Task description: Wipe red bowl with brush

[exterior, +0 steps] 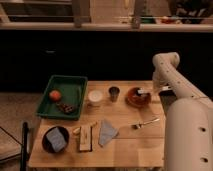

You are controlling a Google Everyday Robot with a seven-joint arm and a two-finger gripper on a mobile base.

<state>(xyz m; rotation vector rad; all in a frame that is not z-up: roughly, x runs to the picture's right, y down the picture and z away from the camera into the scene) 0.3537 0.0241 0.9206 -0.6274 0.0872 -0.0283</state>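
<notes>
Dark cabinet fronts run along the back of the room under a pale counter edge, and in front of them stands a light wooden table (125, 147); at its left far corner sits a green tray (75, 87) holding an orange fruit (55, 94) and a small dark item I cannot identify; just right of the tray is a white cup (95, 96), then a small dark cup (114, 92), then the red bowl (134, 99) near the table's right far edge; the brush (144, 92) lies in the bowl's right side, its whitish handle pointing right toward the arm; the gripper (156, 90) is at the bowl's right rim by the handle's end, at the end of the white arm (167, 67) that bends down from above; it is closed, but whether on the brush, I cannot tell; nearer me lie a silver fork (145, 122), a blue-grey cloth (107, 131), a tan wooden block (86, 137), and a black bowl (47, 145) holding something blue-grey
</notes>
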